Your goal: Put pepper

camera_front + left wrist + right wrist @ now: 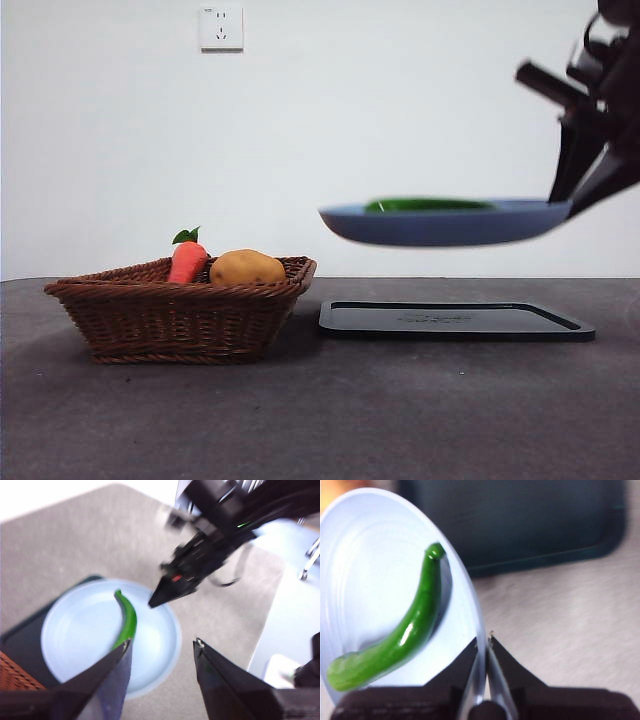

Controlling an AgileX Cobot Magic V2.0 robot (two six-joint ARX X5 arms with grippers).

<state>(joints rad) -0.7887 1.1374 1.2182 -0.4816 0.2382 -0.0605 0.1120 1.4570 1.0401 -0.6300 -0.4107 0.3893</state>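
Holding a blue plate by its rim, right tool is clamped shut, mid-right of frame above the dark tray. Pepper lies lengthwise on plate. Left tool gapes empty above.

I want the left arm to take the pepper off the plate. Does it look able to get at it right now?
Probably yes. The pepper lies uncovered on the plate, with the open left gripper well above it. The right gripper only clamps the plate's rim at one side, holding it in the air.
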